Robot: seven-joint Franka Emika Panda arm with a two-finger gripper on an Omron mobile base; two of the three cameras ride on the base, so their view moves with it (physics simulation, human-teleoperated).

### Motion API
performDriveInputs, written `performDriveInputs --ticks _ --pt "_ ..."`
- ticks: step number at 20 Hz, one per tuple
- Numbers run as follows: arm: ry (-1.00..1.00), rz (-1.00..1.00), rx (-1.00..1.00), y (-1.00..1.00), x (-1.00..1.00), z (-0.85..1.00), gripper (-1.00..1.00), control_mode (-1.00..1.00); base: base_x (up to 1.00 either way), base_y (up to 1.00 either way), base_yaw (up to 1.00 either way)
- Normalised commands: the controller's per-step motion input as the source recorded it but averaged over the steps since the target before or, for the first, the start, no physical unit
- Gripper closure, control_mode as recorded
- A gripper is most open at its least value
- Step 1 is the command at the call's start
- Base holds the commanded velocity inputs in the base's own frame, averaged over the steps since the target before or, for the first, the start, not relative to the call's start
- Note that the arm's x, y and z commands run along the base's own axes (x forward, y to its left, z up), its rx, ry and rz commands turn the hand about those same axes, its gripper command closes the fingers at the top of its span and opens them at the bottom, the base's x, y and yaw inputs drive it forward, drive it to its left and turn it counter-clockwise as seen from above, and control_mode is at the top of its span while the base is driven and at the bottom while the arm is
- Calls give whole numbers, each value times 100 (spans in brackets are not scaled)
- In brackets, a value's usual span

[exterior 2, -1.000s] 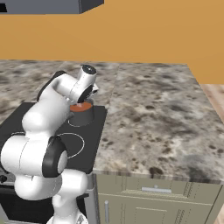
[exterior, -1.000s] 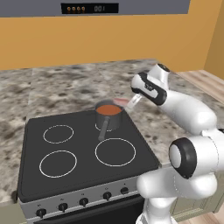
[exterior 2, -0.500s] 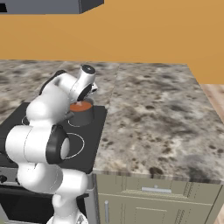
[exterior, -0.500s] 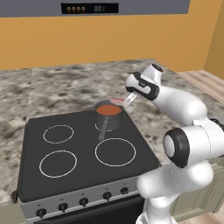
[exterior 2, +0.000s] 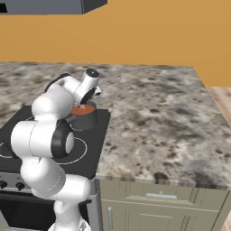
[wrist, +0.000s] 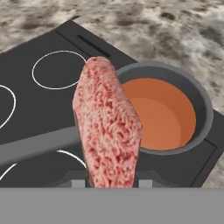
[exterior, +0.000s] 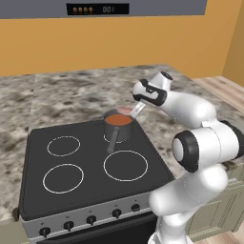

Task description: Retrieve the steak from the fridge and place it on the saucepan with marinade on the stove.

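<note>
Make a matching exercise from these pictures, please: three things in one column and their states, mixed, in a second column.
Things:
1. steak
2. saucepan
3. gripper

States:
A. stands on a rear burner of the stove
B. shut on the meat
C. hangs above the pan, not yet in the marinade

Pairs: 1-C, 2-A, 3-B

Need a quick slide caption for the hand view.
Claw holds the steak over the saucepan of marinade.
</note>
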Motion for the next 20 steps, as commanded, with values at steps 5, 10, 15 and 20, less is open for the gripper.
performDriveInputs --ticks 5,10,15,20 --pt "0 0 0 13 27 -13 100 -100 0 0 0" --pt "0 0 0 9 19 -6 100 -100 0 0 0" --pt "0 0 0 0 7 -15 100 -100 0 0 0" --pt "0 0 0 0 0 -21 100 -100 0 0 0"
